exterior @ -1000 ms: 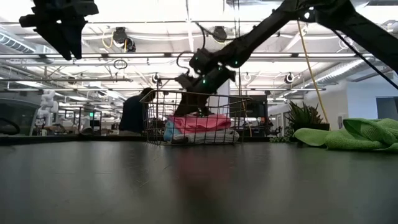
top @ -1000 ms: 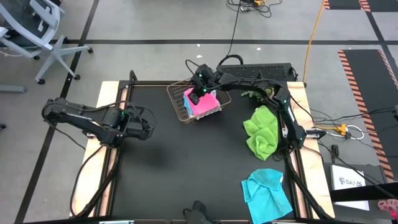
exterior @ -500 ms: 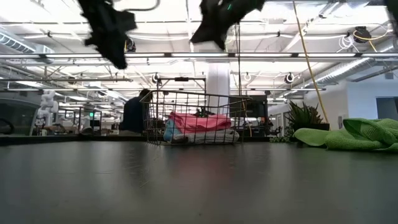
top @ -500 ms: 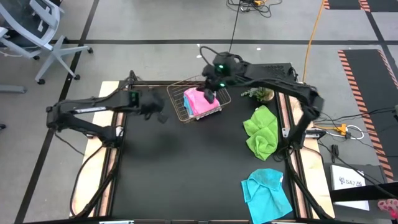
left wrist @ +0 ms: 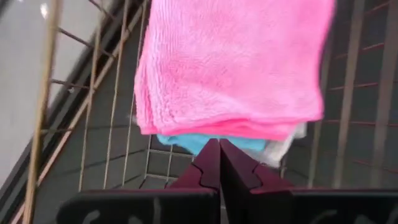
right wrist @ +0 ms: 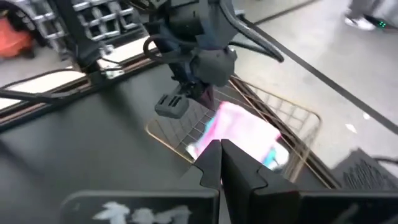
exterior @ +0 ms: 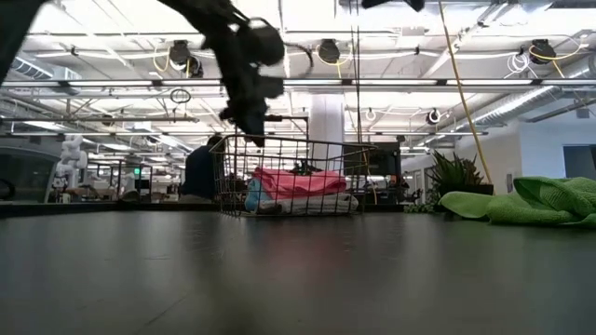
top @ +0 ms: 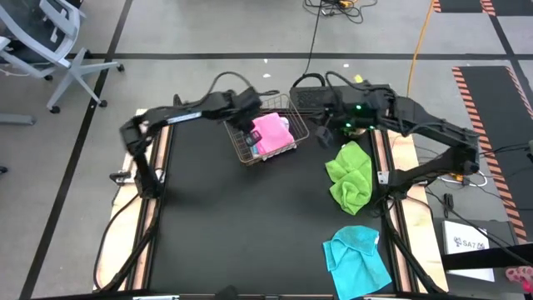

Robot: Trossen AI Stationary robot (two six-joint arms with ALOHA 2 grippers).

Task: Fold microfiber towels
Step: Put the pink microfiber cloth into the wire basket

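Observation:
A folded pink towel (top: 271, 132) tops a stack in the copper wire basket (top: 238, 147) at the table's far middle; a cyan towel (left wrist: 202, 142) and a white-grey towel (left wrist: 281, 149) lie under it. My left gripper (top: 246, 123) hangs shut over the basket's left part, pointing steeply down just short of the stack. My right gripper (top: 323, 133) is shut, raised high to the right of the basket. A lime green towel (top: 350, 175) and a cyan towel (top: 358, 258) lie crumpled on the table's right side.
A small green plant (exterior: 456, 177) stands at the far right behind the green towel. A person (exterior: 198, 169) shows in the room beyond the basket. The black tabletop (top: 233, 225) lies bare on the left and in the middle.
My left gripper has swung from the table's left side toward the far edge and right, down over the basket, rolling and shutting on the way. My right gripper has risen off the pink towel and drawn back toward the right. The stack in the basket has stayed put.

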